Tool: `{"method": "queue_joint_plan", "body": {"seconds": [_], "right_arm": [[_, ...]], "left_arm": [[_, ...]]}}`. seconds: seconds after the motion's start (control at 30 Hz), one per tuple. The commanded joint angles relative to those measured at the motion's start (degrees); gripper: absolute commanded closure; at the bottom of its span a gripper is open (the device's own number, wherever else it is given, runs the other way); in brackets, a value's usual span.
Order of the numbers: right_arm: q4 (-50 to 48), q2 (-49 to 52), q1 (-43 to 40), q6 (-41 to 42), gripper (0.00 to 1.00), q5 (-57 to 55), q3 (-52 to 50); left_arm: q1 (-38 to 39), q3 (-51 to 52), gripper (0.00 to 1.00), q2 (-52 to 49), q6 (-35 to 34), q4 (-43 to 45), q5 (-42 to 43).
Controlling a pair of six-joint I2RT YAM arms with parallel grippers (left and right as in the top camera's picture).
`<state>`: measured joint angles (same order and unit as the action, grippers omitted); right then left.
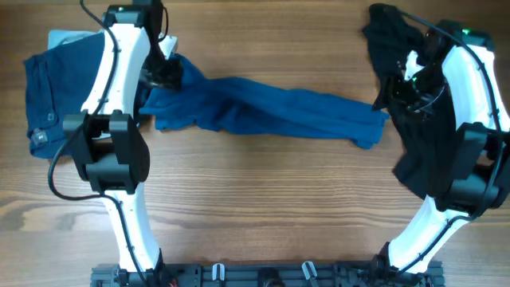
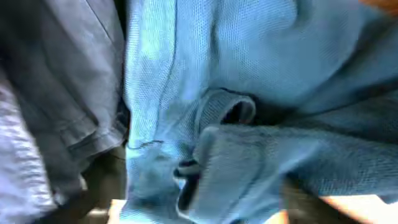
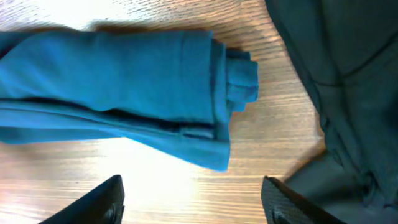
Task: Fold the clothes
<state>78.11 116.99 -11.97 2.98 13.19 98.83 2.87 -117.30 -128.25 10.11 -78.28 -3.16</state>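
Blue shirt (image 1: 271, 112) bunched into a long strip across mid table (image 1: 255, 207), running left to right. Left end raised under left gripper (image 1: 165, 73), just beside denim (image 1: 48, 96) heaped at table's left edge. Left wrist view filled with shirt (image 2: 261, 81) folds and a rolled opening, denim (image 2: 56, 93) at left. Left gripper is open, not clamped. Right end of shirt (image 3: 124, 93) flat on wood, rolled edge near black cloth (image 3: 336, 74). Right gripper (image 3: 196, 202) spread wide, fingers (image 3: 109, 196) over bare table, just short of shirt, gripping nothing. Black cloth (image 1: 418, 151) heaped at right, under right arm.
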Motion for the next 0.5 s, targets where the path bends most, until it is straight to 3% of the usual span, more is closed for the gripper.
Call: {"method": "queue_joint_plan", "body": {"seconds": [0.0,0.13,0.33,0.47], "right_arm": [[-1.7,-1.2,-0.3,0.2,0.27,-0.5,-1.0],[-5.8,-1.1,-0.3,0.0,0.26,1.7,-2.6],[-17.4,-1.1,-0.3,-1.3,0.25,7.2,-16.4],[-24.3,-1.1,-0.1,-1.3,0.34,10.0,-21.0]], "left_arm": [[-0.1,1.8,0.0,1.9,0.2,1.2,-0.4],[-0.2,1.7,0.0,2.2,-0.5,4.2,-0.3],[-0.4,1.7,0.0,10.1,-6.6,11.4,-0.6],[-1.0,1.7,0.0,16.1,-9.6,16.0,-1.7]]}}
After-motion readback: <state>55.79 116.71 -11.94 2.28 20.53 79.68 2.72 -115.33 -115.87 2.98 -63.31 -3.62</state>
